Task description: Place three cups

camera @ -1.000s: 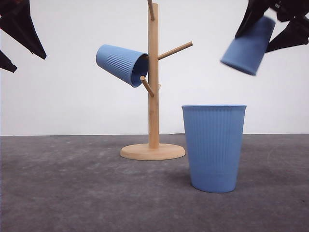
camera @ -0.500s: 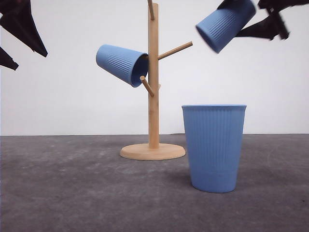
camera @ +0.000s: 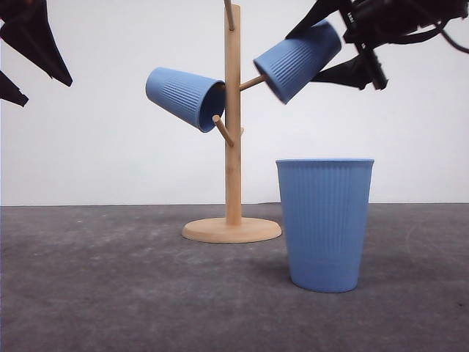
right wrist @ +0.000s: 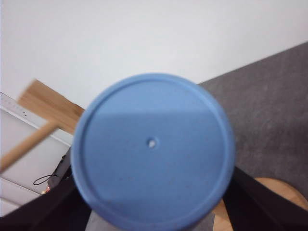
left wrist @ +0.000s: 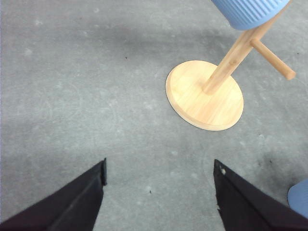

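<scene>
One light-blue cup (camera: pixel 183 97) hangs mouth-first on the left peg of the wooden stand (camera: pixel 233 147). My right gripper (camera: pixel 326 48) is shut on a second cup (camera: pixel 297 60), tilted with its mouth down-left, right at the tip of the stand's right peg (camera: pixel 253 82). In the right wrist view that cup's flat base (right wrist: pixel 153 151) sits between the dark fingers (right wrist: pixel 262 202), with a peg (right wrist: pixel 29 144) to one side. The third cup (camera: pixel 325 224) stands upright on the table, right of the stand's base. My left gripper (camera: pixel 46 95) hangs open and holding nothing, high at the left.
The stand's round wooden base (left wrist: pixel 205 95) rests on grey table felt (camera: pixel 110 293). In the left wrist view, the open left gripper (left wrist: pixel 159 168) hovers over bare table, with the hung cup (left wrist: pixel 248 12) and a free peg (left wrist: pixel 273 59) above the base. A white wall lies behind.
My right gripper has carried its cup leftward from the upper right, tipping it further over, until its mouth meets the right peg. The left arm and other cups have not moved.
</scene>
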You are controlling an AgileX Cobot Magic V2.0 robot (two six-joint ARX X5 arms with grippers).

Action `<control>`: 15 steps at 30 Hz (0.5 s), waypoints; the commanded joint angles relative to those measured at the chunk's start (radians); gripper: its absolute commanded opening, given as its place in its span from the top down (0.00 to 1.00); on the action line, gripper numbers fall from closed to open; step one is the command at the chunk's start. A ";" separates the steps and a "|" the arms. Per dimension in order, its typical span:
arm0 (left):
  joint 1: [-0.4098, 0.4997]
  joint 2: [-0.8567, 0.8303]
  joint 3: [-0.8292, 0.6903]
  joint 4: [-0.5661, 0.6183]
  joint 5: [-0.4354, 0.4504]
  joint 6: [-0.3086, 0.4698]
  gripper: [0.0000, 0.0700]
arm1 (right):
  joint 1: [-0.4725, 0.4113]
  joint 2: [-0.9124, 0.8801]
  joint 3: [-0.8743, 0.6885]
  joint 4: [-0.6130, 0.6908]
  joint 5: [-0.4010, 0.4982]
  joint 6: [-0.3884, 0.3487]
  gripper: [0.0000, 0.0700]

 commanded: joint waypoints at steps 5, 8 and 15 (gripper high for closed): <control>-0.002 0.005 0.012 0.010 -0.002 0.002 0.40 | 0.030 0.032 0.013 0.013 0.028 -0.034 0.46; -0.002 0.005 0.012 0.010 -0.002 0.002 0.40 | 0.036 0.036 0.013 0.011 0.036 -0.047 0.46; -0.002 0.005 0.012 0.010 -0.002 0.002 0.40 | 0.043 0.036 0.013 0.006 0.054 -0.053 0.34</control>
